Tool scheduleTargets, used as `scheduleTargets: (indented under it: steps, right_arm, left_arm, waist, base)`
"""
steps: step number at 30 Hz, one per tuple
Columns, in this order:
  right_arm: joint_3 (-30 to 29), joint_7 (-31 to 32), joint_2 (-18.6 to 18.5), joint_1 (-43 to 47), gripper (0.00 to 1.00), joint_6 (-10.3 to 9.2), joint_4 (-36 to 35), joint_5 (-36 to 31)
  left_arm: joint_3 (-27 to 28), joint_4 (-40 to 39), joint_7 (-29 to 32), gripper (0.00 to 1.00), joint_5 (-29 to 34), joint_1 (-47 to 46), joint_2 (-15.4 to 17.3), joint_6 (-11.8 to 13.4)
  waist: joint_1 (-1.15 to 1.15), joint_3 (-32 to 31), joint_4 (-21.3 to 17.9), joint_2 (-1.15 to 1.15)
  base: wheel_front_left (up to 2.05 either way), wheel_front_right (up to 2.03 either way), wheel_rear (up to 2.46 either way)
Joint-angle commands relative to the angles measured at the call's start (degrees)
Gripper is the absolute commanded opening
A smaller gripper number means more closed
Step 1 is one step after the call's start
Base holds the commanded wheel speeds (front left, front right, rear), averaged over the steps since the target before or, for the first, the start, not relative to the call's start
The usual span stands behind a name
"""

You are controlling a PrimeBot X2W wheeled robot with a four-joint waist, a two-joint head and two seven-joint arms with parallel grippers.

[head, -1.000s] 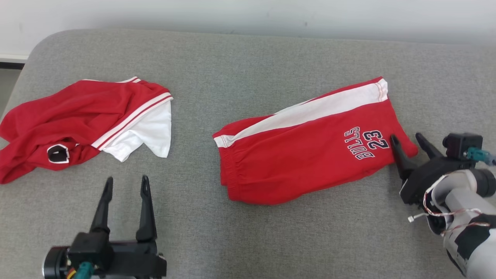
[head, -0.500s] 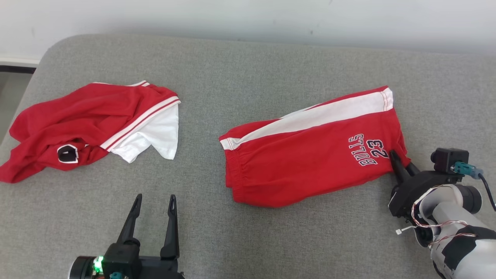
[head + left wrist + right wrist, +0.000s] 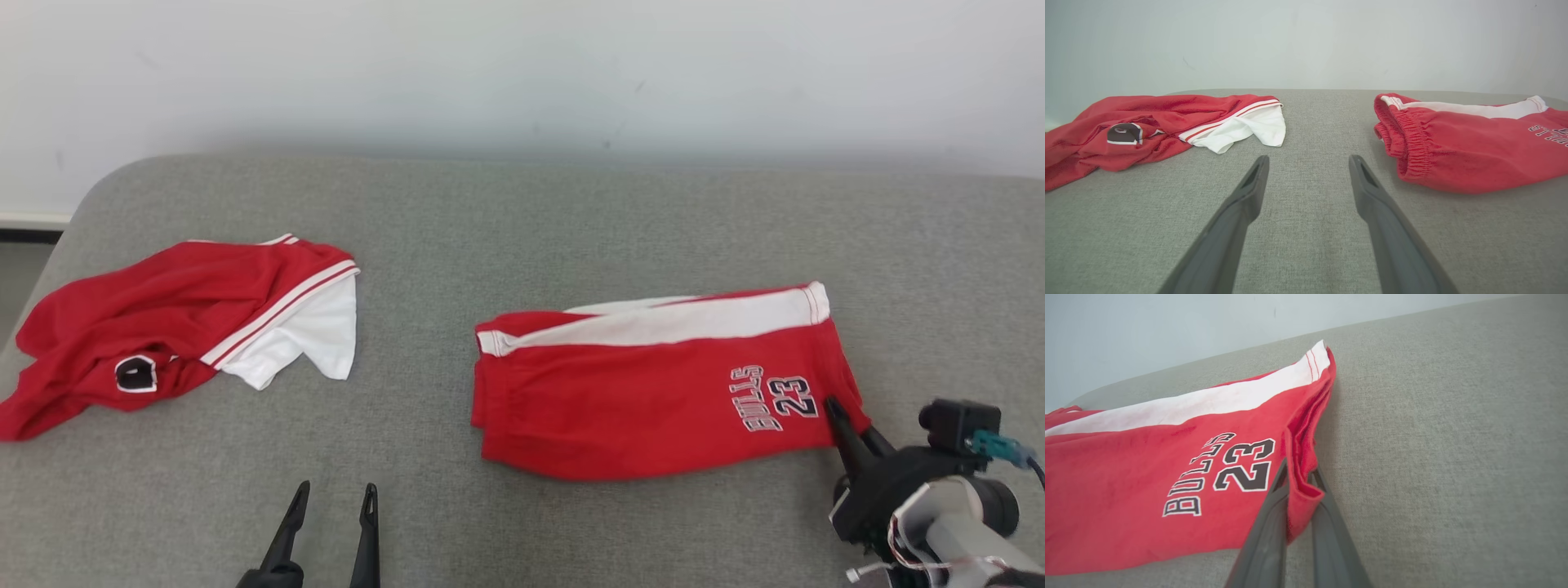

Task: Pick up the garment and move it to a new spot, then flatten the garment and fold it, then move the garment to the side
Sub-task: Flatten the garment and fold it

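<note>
The garment, folded red shorts [image 3: 653, 392] with a white side stripe and "BULLS 23" print, lies right of centre on the grey cushion [image 3: 531, 229]. My right gripper [image 3: 847, 418] is at its near right corner, shut on the hem. In the right wrist view the red hem corner [image 3: 1300, 490] is pinched between the two fingers of the right gripper [image 3: 1298, 475], and the shorts [image 3: 1147, 465] spread out to the left. My left gripper [image 3: 335, 494] stands open and holds nothing, low and left of the shorts. The left wrist view shows the left gripper [image 3: 1308, 161] over bare cushion, with the elastic waistband of the shorts [image 3: 1474, 151] to its right.
A crumpled red and white shirt [image 3: 180, 327] lies at the cushion's left end, also seen as the shirt [image 3: 1167, 122] from the left wrist. A pale wall [image 3: 522, 73] runs behind the cushion. The cushion's rounded left corner [image 3: 90, 204] drops off to the floor.
My right gripper has closed on the near right corner of the shorts. The head camera has tilted up, so everything sits lower in the picture. The left gripper stays open.
</note>
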Motion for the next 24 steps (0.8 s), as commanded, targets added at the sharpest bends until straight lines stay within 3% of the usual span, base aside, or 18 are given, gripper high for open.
scheduleTargets:
  steps: [1,8,9,10,11,24]
  right_arm:
    - [-0.29,-0.04,-0.64,1.44,0.00,0.05,-0.61,0.49]
    - [-0.55,0.37,-2.17,8.20,0.00,0.05,-3.15,1.58]
    - [-0.23,1.04,-2.14,8.75,0.15,0.05,-3.02,1.81]
    - [-0.14,1.22,-2.25,8.87,0.66,0.05,-2.98,1.90]
    - [-0.29,1.08,-2.44,8.59,1.00,0.05,-2.83,1.87]
    - [-0.96,3.11,-1.44,0.15,1.00,0.06,6.39,-1.41]
  left_arm:
    - [0.05,-0.07,-0.19,1.00,0.02,0.78,0.02,-0.05]
    - [-0.02,-0.12,-0.19,1.00,-0.06,1.54,0.03,-0.28]
    - [0.01,-0.08,-0.19,1.00,-0.06,1.55,0.03,-0.27]
    - [0.03,-0.08,-0.19,1.00,-0.06,1.59,0.02,-0.24]
    - [0.11,-0.13,-0.19,1.00,-0.05,1.61,0.01,-0.18]
    - [-0.27,-0.73,-0.19,1.00,1.47,0.10,0.02,1.02]
  waist:
    - [0.00,-1.45,-1.46,0.00]
    - [0.00,-2.11,-2.71,0.00]
    - [0.00,-2.13,-2.80,0.00]
    - [0.00,-2.17,-2.93,0.00]
    - [0.00,-2.14,-3.02,0.00]
    - [0.00,-1.21,-1.26,0.00]
  base:
    - [0.00,0.00,0.00]
    - [0.00,0.00,0.00]
    - [0.00,0.00,0.00]
    - [0.00,0.00,0.00]
    - [0.00,0.00,0.00]
    - [0.00,0.00,0.00]
